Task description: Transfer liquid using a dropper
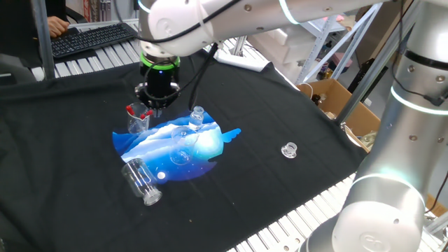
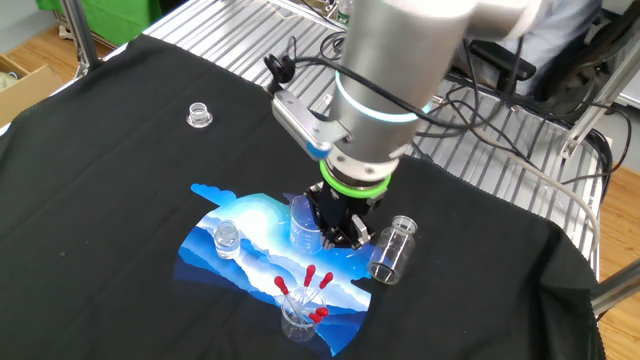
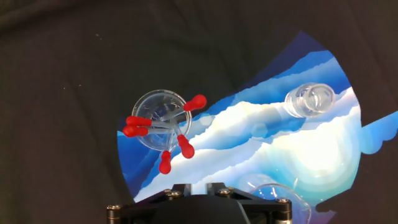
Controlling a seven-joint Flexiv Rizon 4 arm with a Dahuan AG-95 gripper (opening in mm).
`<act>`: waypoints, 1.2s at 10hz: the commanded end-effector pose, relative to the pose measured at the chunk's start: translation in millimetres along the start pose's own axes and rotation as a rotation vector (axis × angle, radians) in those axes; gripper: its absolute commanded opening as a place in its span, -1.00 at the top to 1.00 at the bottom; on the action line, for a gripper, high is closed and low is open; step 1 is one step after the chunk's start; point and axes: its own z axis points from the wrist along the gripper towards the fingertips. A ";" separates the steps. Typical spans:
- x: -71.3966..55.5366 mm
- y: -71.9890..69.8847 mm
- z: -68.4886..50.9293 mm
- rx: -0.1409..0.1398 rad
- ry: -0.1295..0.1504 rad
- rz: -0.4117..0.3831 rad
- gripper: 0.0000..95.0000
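Hanging fingers-down with nothing held, the gripper (image 2: 338,232) is closed (its tips barely show). Beyond it, toward the mat's edge, the droppers (image 3: 163,127) stand in a small glass (image 3: 163,111), bulbs up and splayed.

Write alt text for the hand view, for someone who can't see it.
Looking straight down, a small clear cup holds several droppers with red bulbs fanning over its rim. It stands at the edge of a blue and white mat on black cloth, with a small clear glass bottle upright to its right. The gripper's fingertips show at the bottom of the frame.
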 end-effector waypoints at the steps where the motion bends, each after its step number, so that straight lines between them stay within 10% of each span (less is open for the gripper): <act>1: 1.6 -1.3 -1.0 -0.031 0.007 -0.070 1.00; 11: 1.2 5.1 -1.6 -0.071 -0.054 0.008 1.00; 12: 1.3 10.8 -2.1 -0.073 -0.051 0.022 0.60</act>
